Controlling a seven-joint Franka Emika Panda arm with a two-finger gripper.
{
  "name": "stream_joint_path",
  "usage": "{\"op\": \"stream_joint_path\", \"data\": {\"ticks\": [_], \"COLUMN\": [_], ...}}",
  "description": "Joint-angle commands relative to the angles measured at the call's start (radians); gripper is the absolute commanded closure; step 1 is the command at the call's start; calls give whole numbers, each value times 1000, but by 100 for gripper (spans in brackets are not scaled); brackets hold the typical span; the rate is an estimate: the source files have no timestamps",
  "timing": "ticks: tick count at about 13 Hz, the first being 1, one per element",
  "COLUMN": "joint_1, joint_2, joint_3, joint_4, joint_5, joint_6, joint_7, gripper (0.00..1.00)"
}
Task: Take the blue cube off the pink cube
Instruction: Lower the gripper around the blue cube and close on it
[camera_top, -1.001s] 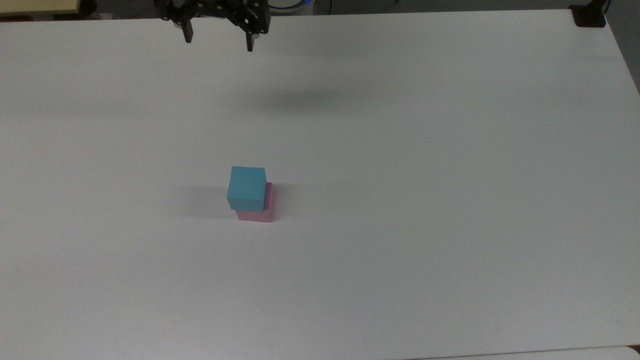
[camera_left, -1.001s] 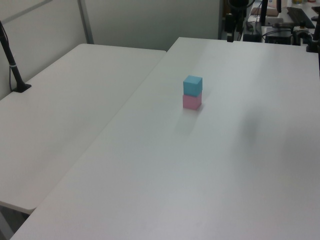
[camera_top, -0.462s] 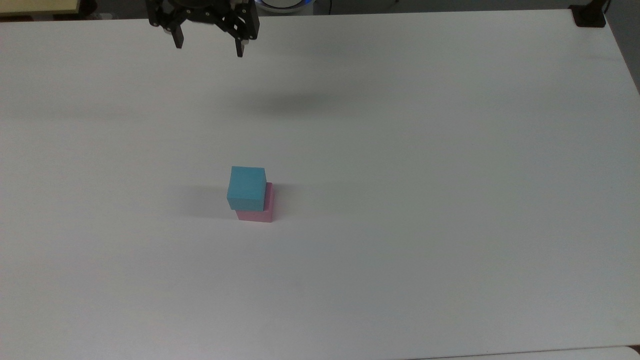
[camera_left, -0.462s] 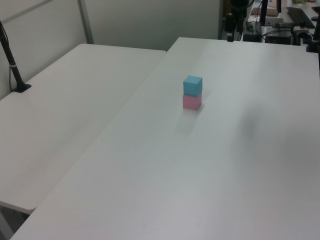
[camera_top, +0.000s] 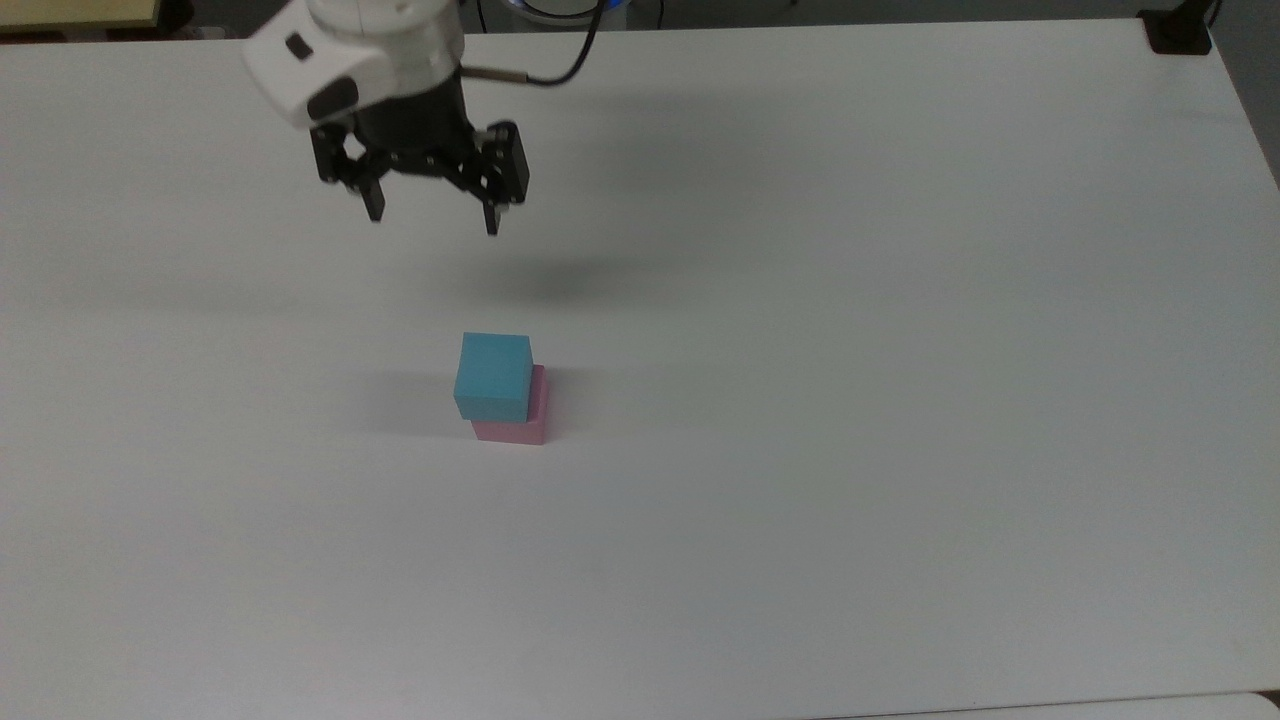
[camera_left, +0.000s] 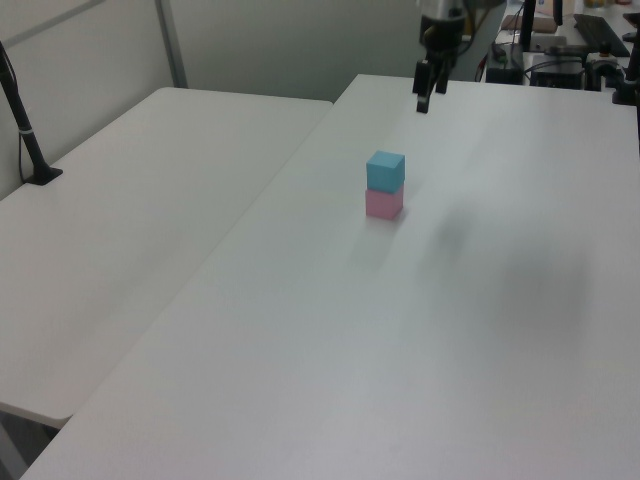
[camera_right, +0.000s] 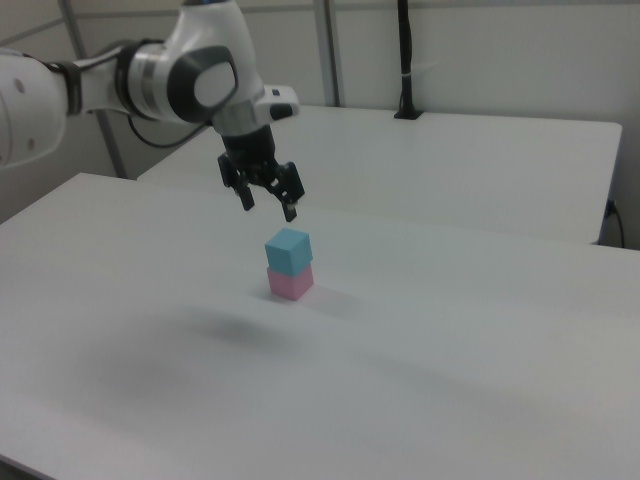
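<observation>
Table (camera_top: 900, 400): white, matte, carrying the two-cube stack.
Arm (camera_right: 190, 75): white, reaching in above the table.
Claw (camera_top: 432, 215): black, fingers spread wide apart, nothing between them; hangs in the air, well apart from the stack.
Blue cube (camera_top: 493, 375): sits on top of the pink cube, slightly offset toward the top view's left.
Pink cube (camera_top: 515, 430): rests on the table beneath the blue cube.

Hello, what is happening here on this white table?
A robot arm holds its open claw in the air above the table, empty. It touches nothing. The blue cube sits on the pink cube, a bit off-centre. The claw is apart from the stack, so the blue cube is not yet lifted.
</observation>
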Motion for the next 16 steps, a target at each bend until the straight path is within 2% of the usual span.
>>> {"op": "stream_joint_path", "data": {"ticks": [1,6,8,9,11,12,16], "joint_1": [16,68,76,75,72,69,47], "joint_2": [107,235,255,261,258,252,189], "joint_3": [8,10,10,10,10,10,-1], "joint_4": [19,19,19,19,19,19,19], "joint_5": [10,-2,-8,-19,-27,-30,-24], "joint_6": [99,276,291,291,291,288,269], "joint_7": [-9,57,80,86,82,71,31], "gripper": [0,0,0,7,62,73,71]}}
